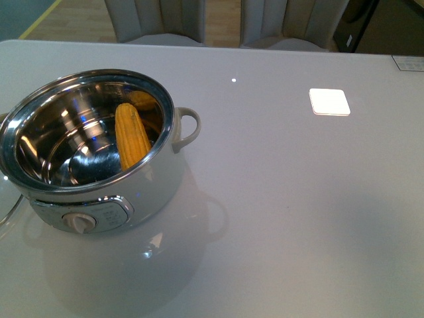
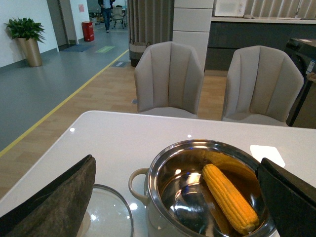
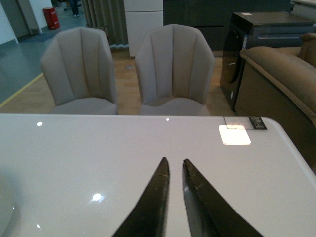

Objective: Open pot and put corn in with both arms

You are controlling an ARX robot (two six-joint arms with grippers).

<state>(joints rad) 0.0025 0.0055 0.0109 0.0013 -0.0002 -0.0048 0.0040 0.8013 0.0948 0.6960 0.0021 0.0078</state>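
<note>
The cream-white pot point(image 1: 162, 182) stands open at the table's left, dial panel facing me. The yellow corn point(image 1: 131, 136) lies inside its steel bowl, leaning on the wall. The glass lid point(image 1: 5, 207) rests on the table left of the pot, mostly cut off. In the left wrist view the pot point(image 2: 148, 190), corn point(image 2: 229, 197) and lid point(image 2: 106, 215) show below my left gripper point(image 2: 176, 159), which is open and holds nothing. My right gripper point(image 3: 175, 160) is shut on nothing, above bare table. Neither arm appears in the front view.
A bright white square point(image 1: 329, 101) lies on the grey table point(image 1: 285, 199) at the right, with a label point(image 1: 409, 62) at the far right corner. Two grey chairs point(image 3: 173, 69) stand behind the far edge. A brown sofa point(image 3: 286, 79) is off to the right.
</note>
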